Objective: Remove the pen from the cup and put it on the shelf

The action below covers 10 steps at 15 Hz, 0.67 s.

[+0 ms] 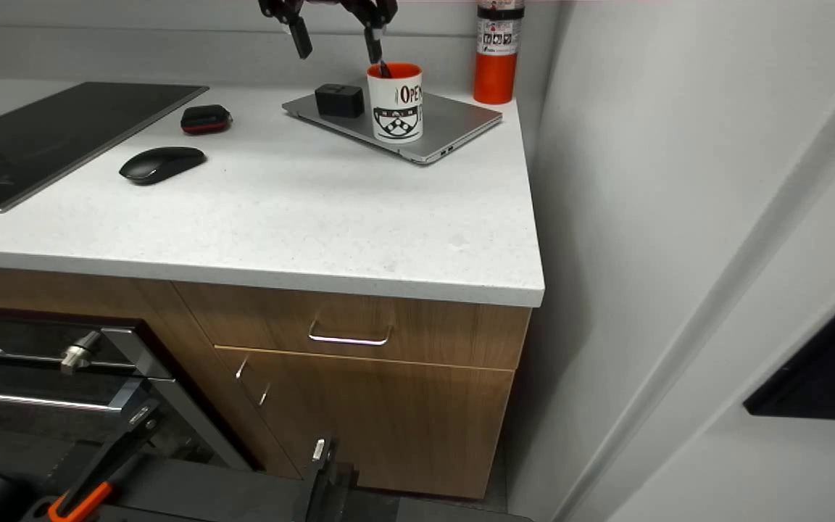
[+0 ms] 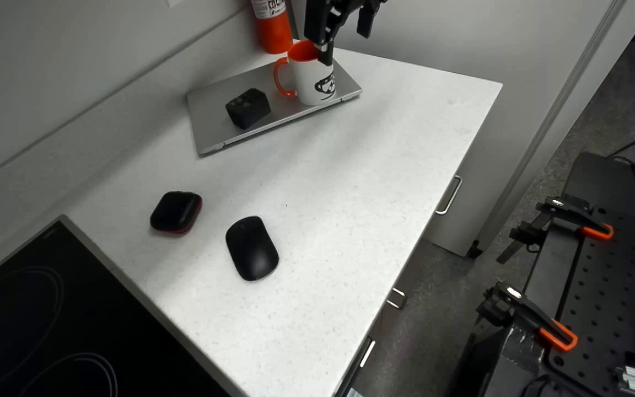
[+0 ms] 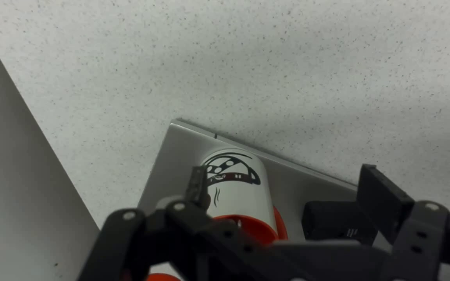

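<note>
Nearest in the wrist view, the black, blocky gripper [image 3: 291, 187] is spread wide, with nothing held between its 2 fingers. Thin and dark, the pen [image 1: 385, 70] is slanted inside the cylindrical, red-rimmed mug [image 1: 396, 105], near 1 fingertip. Upright, the mug is carried on a smooth grey laptop [image 1: 454, 119]; past its corner, broad room is given across the speckled counter [image 1: 316, 210] to a thick, straight edge.
</note>
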Available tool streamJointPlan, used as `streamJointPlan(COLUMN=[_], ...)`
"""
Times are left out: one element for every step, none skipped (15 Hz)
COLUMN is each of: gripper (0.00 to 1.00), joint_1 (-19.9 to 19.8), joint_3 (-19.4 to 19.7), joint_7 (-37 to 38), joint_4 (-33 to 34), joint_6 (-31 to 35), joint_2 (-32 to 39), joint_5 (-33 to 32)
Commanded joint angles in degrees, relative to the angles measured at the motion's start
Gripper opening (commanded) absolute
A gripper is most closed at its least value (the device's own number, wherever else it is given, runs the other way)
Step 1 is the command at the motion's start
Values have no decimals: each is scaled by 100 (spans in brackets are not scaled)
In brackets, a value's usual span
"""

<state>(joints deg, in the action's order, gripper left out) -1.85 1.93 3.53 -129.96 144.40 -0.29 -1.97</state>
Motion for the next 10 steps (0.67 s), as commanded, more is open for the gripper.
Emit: streamJointPlan(gripper=[100,100,100,100,100,100,100,100,100,77], joint_1=[-39,-45,-53,-58,-66,-74,-84,-90,-106,-117], joint_3=[43,61,83,102,117,126,125,129,117,109], joint_7=[227,287,312,348,354,359,333,340,268,225], joint_4=[401,475,551,630,712,797,871,938,1002,1054], joint_6=[181,222,279,323,381,388,385,373,306,287], joint_2=[448,536,621,713,800,894,967,1036,1078,1124], joint_5=[38,38,87,109,163,195,241,253,335,396])
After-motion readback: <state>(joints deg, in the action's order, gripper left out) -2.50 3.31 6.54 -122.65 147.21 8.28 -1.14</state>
